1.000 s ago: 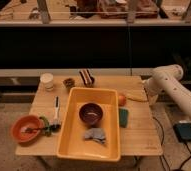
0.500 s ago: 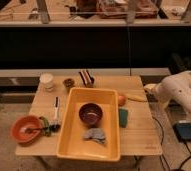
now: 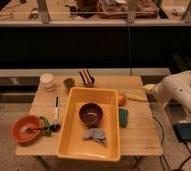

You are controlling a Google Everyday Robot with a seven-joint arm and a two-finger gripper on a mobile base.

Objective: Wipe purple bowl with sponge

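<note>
The purple bowl [image 3: 91, 113] stands upright inside the yellow tub [image 3: 69, 142], in its far half, with a pale smear on its base. Just right of the tub, the teal-green sponge [image 3: 123, 117] lies flat on the wooden table [image 3: 139, 137]. My white arm [image 3: 181, 92] comes in from the right. Its gripper [image 3: 150, 90] hangs at the table's right edge, beyond the sponge and well apart from it and the bowl. It holds nothing.
A grey-blue rag [image 3: 95, 135] lies in the tub in front of the bowl. An orange-red bowl [image 3: 26, 129] sits front left. A white cup [image 3: 47, 81] and a small brown cup [image 3: 68, 82] stand at the back. A banana [image 3: 135, 97] and an orange fruit [image 3: 121, 99] lie near the gripper.
My arm has risen a little, its gripper still near the banana at the table's right edge. The bowl, sponge and rag have not moved.
</note>
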